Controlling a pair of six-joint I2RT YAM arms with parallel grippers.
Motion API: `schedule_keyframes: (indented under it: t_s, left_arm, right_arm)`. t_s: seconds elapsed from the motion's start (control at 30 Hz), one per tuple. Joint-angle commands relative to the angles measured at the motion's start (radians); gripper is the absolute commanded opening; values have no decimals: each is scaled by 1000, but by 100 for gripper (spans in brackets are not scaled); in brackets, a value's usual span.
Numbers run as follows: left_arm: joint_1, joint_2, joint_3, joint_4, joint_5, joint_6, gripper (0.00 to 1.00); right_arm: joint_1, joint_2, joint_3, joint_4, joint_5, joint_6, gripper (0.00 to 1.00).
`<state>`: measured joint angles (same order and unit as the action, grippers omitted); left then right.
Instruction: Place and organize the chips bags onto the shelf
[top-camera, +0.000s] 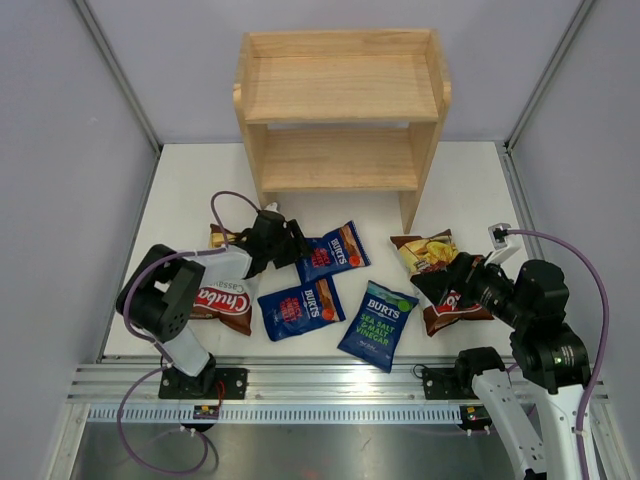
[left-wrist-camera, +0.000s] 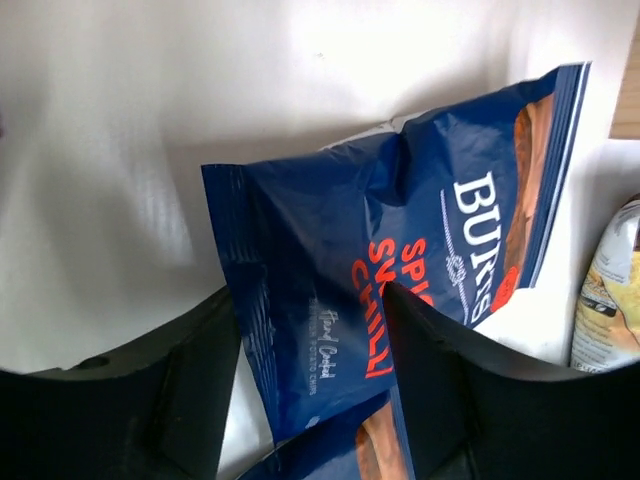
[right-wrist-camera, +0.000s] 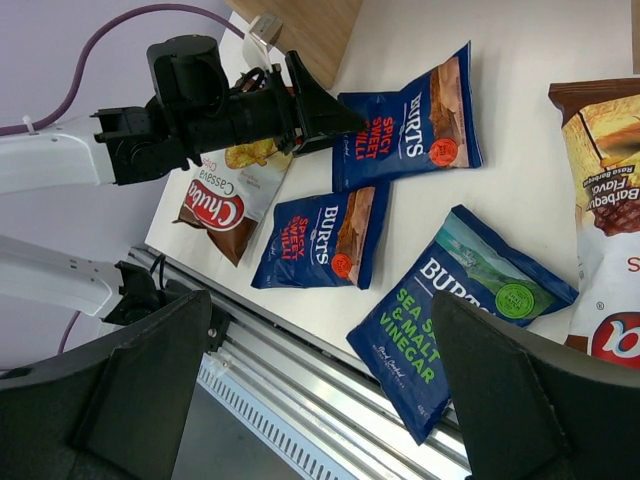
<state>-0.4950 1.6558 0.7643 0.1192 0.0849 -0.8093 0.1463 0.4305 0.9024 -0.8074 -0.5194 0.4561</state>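
Observation:
The wooden two-tier shelf (top-camera: 340, 105) stands at the back with both tiers bare. Five bags lie flat on the table. There are two red-label Burts bags (top-camera: 333, 250) (top-camera: 300, 308), a sea salt Burts bag (top-camera: 378, 323), one Chuba bag (top-camera: 222, 300) at the left and another (top-camera: 440, 280) at the right. My left gripper (top-camera: 295, 245) is open. In the left wrist view it (left-wrist-camera: 310, 295) straddles the bottom end of the upper Burts bag (left-wrist-camera: 400, 250). My right gripper (top-camera: 455, 280) hovers open and empty over the right Chuba bag. In the right wrist view it (right-wrist-camera: 322, 300) frames the sea salt bag (right-wrist-camera: 450, 310).
Grey walls close in the white table (top-camera: 470, 190) on three sides. A metal rail (top-camera: 330, 385) runs along the near edge, and the sea salt bag's corner overhangs it. The shelf's right leg (top-camera: 410, 215) stands close behind the right Chuba bag.

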Motion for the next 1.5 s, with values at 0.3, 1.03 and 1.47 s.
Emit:
schedule_keyframes:
  t_s: [0.3,1.03,1.47]
  left_arm:
    - [-63,-14,-5,85,-8,4,0]
    - [-165,-763,-73,28,165,142,0]
    - [-171,-777,104,-70,401,-50,0]
  right_arm:
    - [6,-3,-31,66,-51,33,99]
    - [6,28,-197,359,-324,139,99]
    - [7,141,-367,1052,-459,392,100]
